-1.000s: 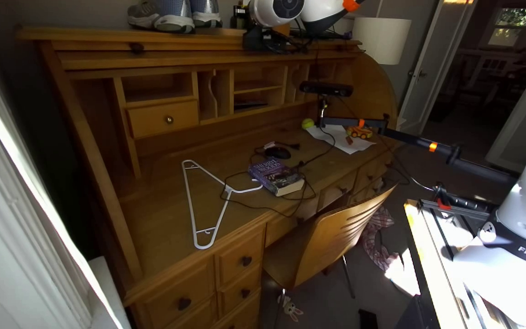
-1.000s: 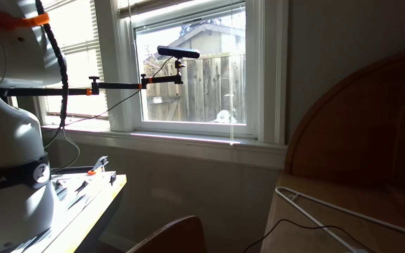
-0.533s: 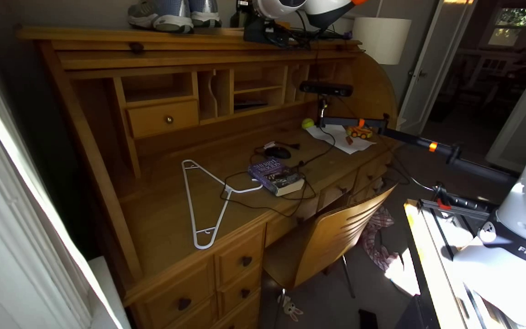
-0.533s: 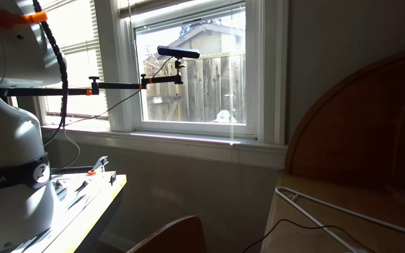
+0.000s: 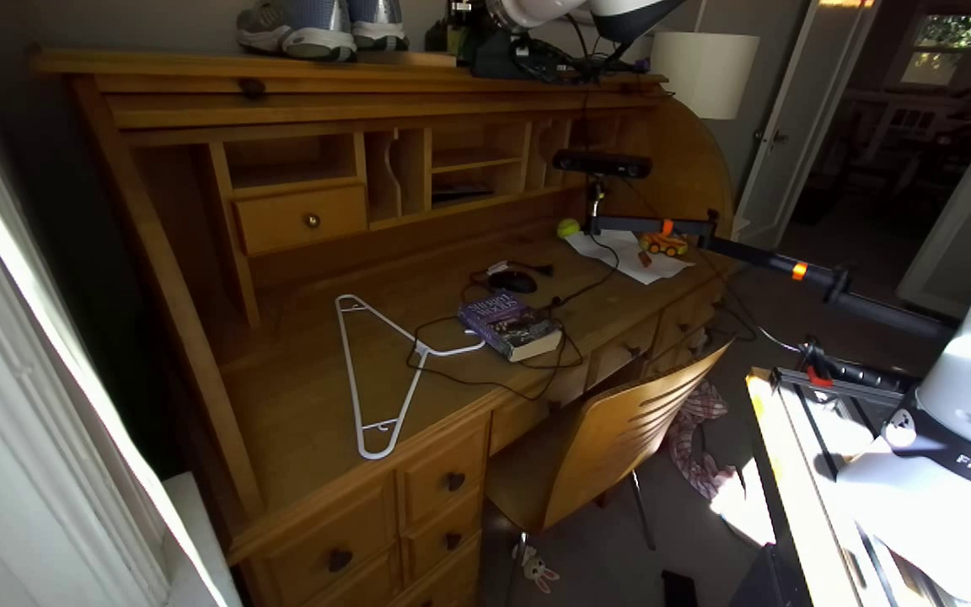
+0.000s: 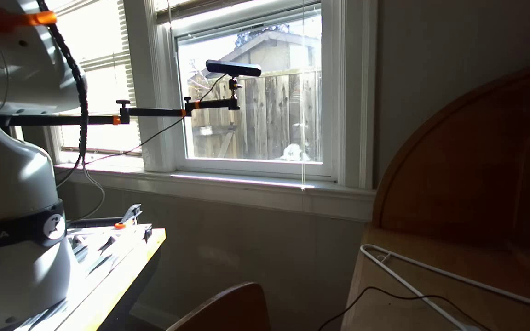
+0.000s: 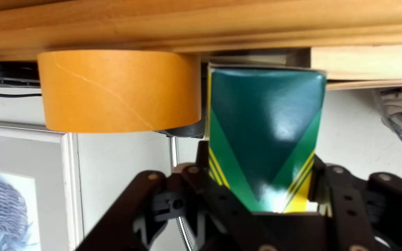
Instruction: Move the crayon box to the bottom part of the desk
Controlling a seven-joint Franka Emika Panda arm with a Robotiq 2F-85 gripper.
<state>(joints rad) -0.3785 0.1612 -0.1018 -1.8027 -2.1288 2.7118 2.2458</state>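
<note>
The crayon box (image 7: pixel 265 104), green and dark teal with yellow stripes, fills the middle of the wrist view. My gripper (image 7: pixel 261 164) has a finger against each side of it and is shut on it. The box's far end is close to the wooden top edge of the desk (image 7: pixel 187 21); I cannot tell whether they touch. In both exterior views the honey-coloured desk (image 5: pixel 283 421) shows, its side panel also in an exterior view (image 6: pixel 430 170). My white arm (image 5: pixel 620 17) is above the desk's top right, partly cut off; the box is not clearly visible there.
An orange roll (image 7: pixel 120 92) is close beside the box. Shoes (image 5: pixel 317 34) stand on the desk top. A white hanger (image 5: pixel 351 371), a book (image 5: pixel 509 324), a mouse (image 5: pixel 512 282) and cables lie on the writing surface. A chair (image 5: pixel 620 421) stands in front; a camera boom (image 5: pixel 789 265) crosses.
In an exterior view the arm over the desk top has shifted a little to the right, and its upper part has drifted slightly back. The items on the writing surface have not moved.
</note>
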